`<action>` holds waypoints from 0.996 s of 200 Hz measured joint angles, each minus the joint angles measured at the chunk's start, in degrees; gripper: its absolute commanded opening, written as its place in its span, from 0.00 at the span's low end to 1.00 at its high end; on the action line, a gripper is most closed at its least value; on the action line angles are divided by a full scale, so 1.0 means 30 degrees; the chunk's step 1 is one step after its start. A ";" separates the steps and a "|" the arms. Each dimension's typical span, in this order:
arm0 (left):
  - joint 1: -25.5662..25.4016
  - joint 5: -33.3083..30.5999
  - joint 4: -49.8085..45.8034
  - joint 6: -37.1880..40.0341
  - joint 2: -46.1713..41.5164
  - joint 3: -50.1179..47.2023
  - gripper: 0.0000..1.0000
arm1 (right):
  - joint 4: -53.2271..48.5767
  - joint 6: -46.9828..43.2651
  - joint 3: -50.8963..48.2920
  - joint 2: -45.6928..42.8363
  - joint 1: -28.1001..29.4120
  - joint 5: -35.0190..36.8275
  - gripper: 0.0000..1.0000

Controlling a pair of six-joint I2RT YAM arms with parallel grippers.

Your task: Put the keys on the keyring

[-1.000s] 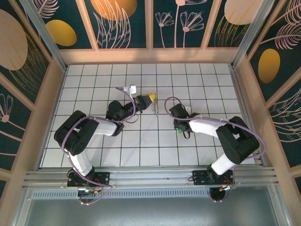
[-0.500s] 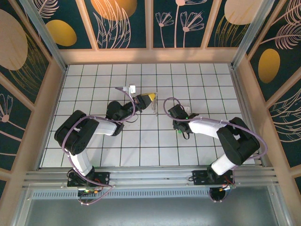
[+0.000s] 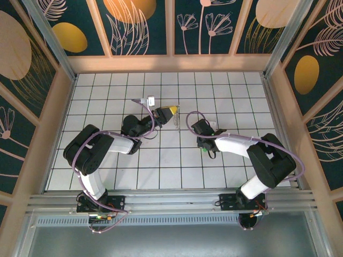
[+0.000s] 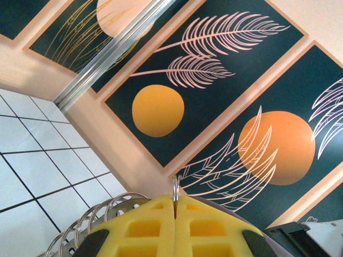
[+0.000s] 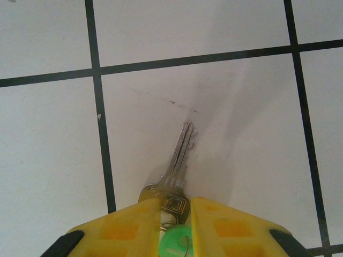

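Observation:
My left gripper (image 4: pixel 175 202) is shut on the keyring (image 4: pixel 175 184), a thin metal ring seen edge-on and standing up from between the yellow pads. From above, the left gripper (image 3: pixel 172 111) holds the keyring (image 3: pixel 176 120) above the tiles near the centre. My right gripper (image 5: pixel 176 206) is down at the white tiles, its pads part open around the head of a silver key (image 5: pixel 181 155) whose blade points away from me. A green key head (image 5: pixel 176 241) sits between the fingers just behind it. Seen from overhead, the right gripper (image 3: pixel 205 145) has a green spot (image 3: pixel 204 149) under it.
Silvery wire loops (image 4: pixel 91 219) show beside the left finger. A small white object (image 3: pixel 151 100) sits on the left arm. Wooden walls (image 3: pixel 171 63) with dark painted panels close in the tiled floor (image 3: pixel 107 171).
The right gripper has shifted slightly to the left over the key. The left gripper has held still with the ring.

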 measured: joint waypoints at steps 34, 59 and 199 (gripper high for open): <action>0.0000 0.0000 0.0007 -0.0131 0.0066 0.0022 0.00 | 0.0022 0.0000 -0.0058 0.0058 0.0015 -0.0007 0.17; 0.0000 0.0000 0.0007 -0.0197 0.0109 0.0022 0.00 | 0.0138 0.0000 -0.0087 0.0175 0.0029 -0.0007 0.16; 0.0000 0.0058 0.0022 -0.0350 0.0117 0.0044 0.00 | -0.0109 0.0007 -0.0240 -0.0911 0.0474 -0.0182 0.24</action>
